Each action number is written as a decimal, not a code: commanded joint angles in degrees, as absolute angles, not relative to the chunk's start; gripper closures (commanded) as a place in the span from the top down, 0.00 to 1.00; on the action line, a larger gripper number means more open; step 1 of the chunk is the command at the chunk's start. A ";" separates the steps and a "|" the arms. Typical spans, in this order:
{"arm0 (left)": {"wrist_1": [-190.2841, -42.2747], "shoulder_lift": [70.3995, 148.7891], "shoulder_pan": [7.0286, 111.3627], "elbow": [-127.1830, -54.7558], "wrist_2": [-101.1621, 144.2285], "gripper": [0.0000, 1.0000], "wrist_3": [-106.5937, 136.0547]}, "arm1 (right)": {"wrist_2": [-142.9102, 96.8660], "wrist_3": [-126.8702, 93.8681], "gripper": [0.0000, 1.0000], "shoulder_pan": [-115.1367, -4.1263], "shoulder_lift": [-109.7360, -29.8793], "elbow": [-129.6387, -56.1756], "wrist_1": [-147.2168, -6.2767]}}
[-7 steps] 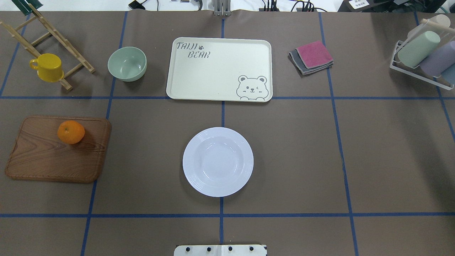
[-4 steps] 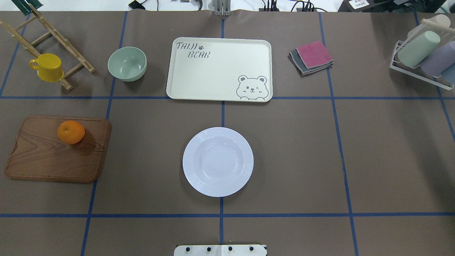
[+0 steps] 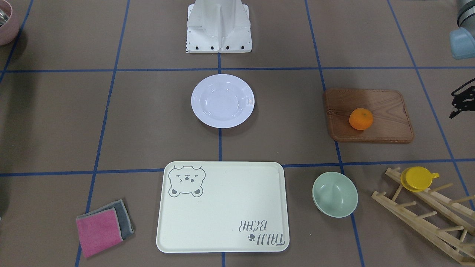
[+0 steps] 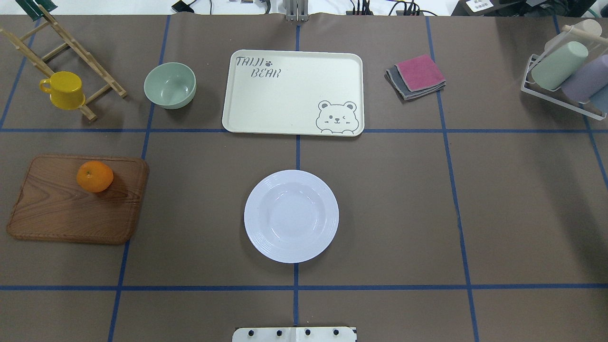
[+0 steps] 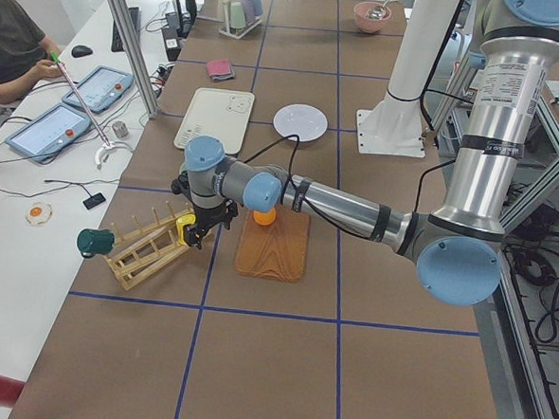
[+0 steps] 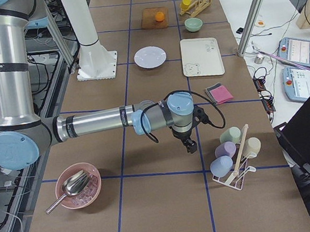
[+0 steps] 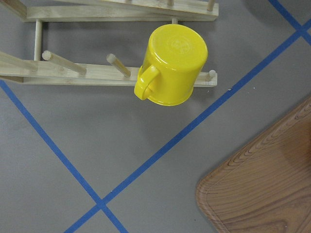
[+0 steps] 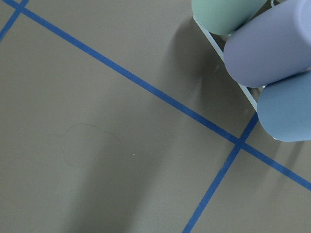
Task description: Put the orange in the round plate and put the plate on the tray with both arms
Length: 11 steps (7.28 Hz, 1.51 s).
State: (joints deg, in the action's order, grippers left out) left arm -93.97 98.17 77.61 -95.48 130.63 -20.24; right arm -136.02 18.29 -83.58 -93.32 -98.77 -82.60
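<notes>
The orange (image 4: 95,176) rests on a brown wooden board (image 4: 71,209) at the table's left. In the middle sits the white round plate (image 4: 291,216), with nothing in it. Beyond it lies the cream tray (image 4: 293,92), also bare. My left gripper (image 5: 200,231) hovers over the table between the board and the wooden rack, apart from the orange; only an edge of it (image 3: 462,102) shows in the front view, but it is open. My right gripper (image 6: 190,144) hangs far right beside the cup rack; it is open too.
A yellow cup (image 7: 172,65) hangs on the wooden peg rack (image 4: 71,47) at the far left. A pale green bowl (image 4: 170,85) stands left of the tray, folded cloths (image 4: 417,76) right of it. A rack of cups (image 4: 565,71) sits at the far right.
</notes>
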 commanded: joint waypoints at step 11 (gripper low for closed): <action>-102.55 98.17 49.32 -105.03 120.76 0.99 19.76 | -137.29 18.46 1.00 -81.21 -92.46 -98.61 -82.53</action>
